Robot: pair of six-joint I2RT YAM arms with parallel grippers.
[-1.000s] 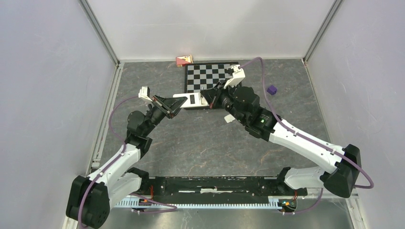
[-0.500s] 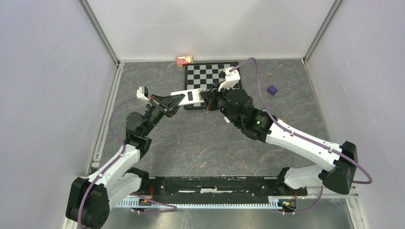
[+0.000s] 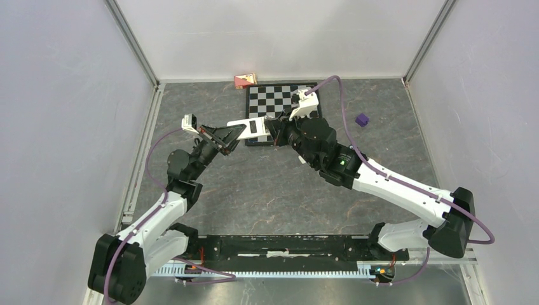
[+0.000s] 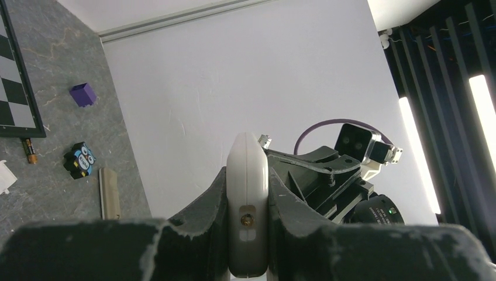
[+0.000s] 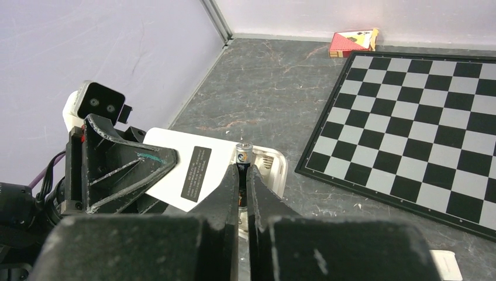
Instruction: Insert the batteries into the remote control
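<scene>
My left gripper [image 3: 227,135] is shut on the white remote control [image 3: 250,128] and holds it above the table, back side up. In the left wrist view the remote [image 4: 248,205] stands edge-on between my fingers [image 4: 213,211]. My right gripper [image 5: 243,170] is shut on nothing, its tips at a slim dark battery [image 5: 243,154], which lies across the remote's open battery compartment [image 5: 269,167]. In the top view the right gripper [image 3: 273,131] meets the remote's right end. Another battery [image 4: 29,150] lies on the table by the chessboard's edge.
A chessboard [image 3: 279,101] lies at the back, with a red box [image 3: 245,80] behind it. A purple cube [image 3: 361,119] sits to its right. A small black-and-blue object [image 4: 80,159], a wooden strip [image 4: 109,193] and a small white piece [image 5: 447,264] lie on the table.
My right gripper has turned slightly at the remote's open end. The left gripper has shifted the remote slightly back. Little has changed in the last half second.
</scene>
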